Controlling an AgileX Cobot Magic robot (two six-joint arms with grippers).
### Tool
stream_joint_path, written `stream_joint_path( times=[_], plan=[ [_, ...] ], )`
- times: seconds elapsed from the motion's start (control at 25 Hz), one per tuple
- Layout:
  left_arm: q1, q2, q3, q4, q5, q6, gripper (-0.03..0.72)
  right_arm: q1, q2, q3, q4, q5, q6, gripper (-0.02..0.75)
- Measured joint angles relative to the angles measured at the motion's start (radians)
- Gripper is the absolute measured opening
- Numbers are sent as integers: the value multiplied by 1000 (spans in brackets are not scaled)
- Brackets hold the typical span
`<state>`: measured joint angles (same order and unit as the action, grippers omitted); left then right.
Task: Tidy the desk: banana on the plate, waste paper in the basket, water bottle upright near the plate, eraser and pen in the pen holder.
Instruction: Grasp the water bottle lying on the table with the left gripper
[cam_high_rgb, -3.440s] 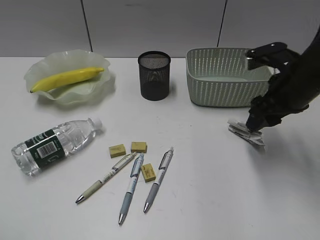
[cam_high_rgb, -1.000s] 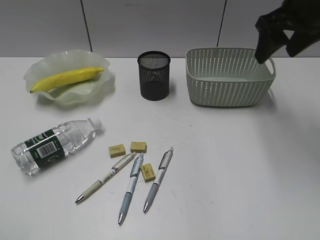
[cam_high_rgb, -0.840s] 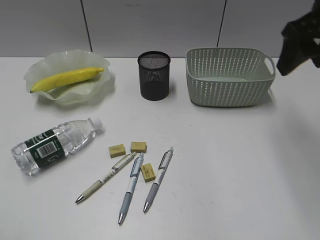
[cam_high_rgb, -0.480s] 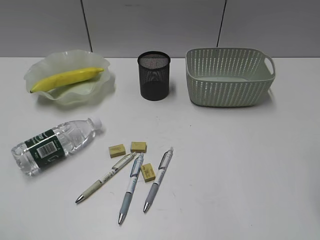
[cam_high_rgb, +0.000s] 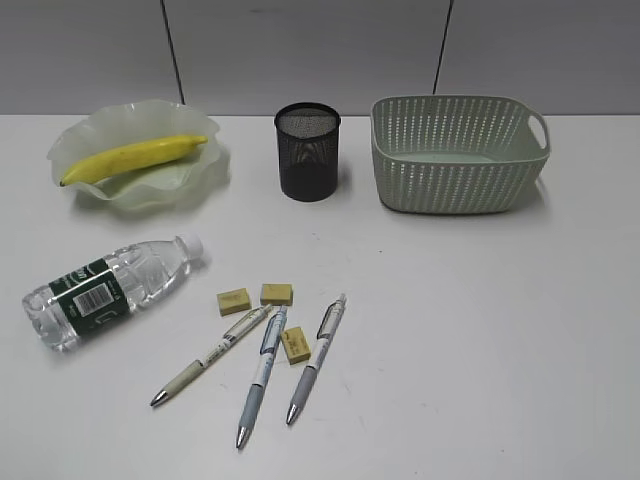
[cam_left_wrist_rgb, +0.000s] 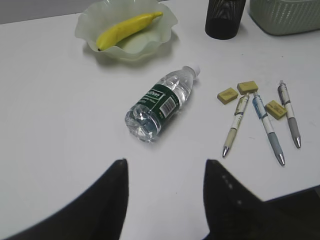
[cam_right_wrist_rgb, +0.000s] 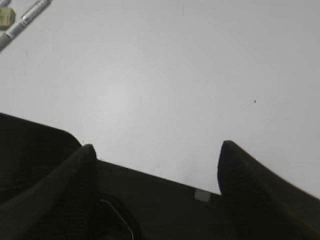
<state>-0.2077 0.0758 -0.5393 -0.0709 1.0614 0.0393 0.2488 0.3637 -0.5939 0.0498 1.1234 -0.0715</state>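
Note:
A yellow banana (cam_high_rgb: 133, 157) lies on the pale green wavy plate (cam_high_rgb: 205, 165). A clear water bottle (cam_high_rgb: 110, 288) lies on its side at the front left. Three yellow erasers (cam_high_rgb: 277, 293) and three pens (cam_high_rgb: 264, 372) lie at the front centre. The black mesh pen holder (cam_high_rgb: 307, 152) and the green basket (cam_high_rgb: 455, 170) stand at the back. No waste paper shows; the basket's inside is mostly hidden. Neither arm shows in the exterior view. My left gripper (cam_left_wrist_rgb: 166, 167) is open and empty, pulled back from the bottle (cam_left_wrist_rgb: 160, 104). My right gripper (cam_right_wrist_rgb: 156, 150) is open and empty above the table's front edge.
The left wrist view also shows the banana (cam_left_wrist_rgb: 128, 29), the plate (cam_left_wrist_rgb: 165, 35), the erasers (cam_left_wrist_rgb: 247, 87) and the pens (cam_left_wrist_rgb: 266, 128). The right wrist view shows bare white table, with an eraser (cam_right_wrist_rgb: 6, 17) and a pen (cam_right_wrist_rgb: 22, 24) at its top left.
The right gripper lifted the waste paper off the table, carried it over the basket, then drew back out of the exterior view. The paper no longer shows on the table.

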Motion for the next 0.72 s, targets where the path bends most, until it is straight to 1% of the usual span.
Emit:
stream_joint_path(
  times=[0.08,0.16,0.32,0.48,0.56,0.64,0.72],
  plan=[
    [0,2,0,2,-1,14,367,0,-100,27,2,-14,0,582],
    [0,25,-6,3,-15,56,367,0,-200,56,11,-32,0,582],
    [0,146,-42,2,-126,98,367,0,-347,80,15,-67,0,582],
    [0,376,-81,-1,-273,120,367,0,-371,83,16,-78,1,582],
    [0,530,-115,-14,-330,169,367,0,-371,83,16,-79,2,582],
    [-1,693,-164,-30,-356,224,367,0,-371,83,16,-79,2,582],
    [-8,878,-239,-37,-350,255,370,0,-371,83,16,-79,2,582]
  ],
)
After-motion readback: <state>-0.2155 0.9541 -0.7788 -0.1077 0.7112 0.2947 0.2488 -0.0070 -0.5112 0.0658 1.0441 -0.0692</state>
